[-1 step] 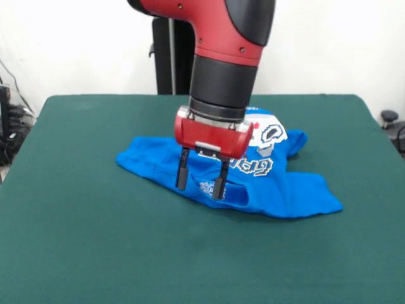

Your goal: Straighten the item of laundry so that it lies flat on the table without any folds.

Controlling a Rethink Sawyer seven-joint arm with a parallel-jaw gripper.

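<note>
Mid-counter (76, 253): T-shirt (291, 196), blue, crumpled, long axis running left to right, print partly folded under. My gripper (200, 185) above its left part, fingers apart, clamping nothing.

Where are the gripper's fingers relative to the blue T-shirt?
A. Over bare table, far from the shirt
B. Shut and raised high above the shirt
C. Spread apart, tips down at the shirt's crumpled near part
C: the gripper points down at a tilt with its fingers apart, tips at the folded fabric of the blue T-shirt, which lies bunched on the table.
</note>
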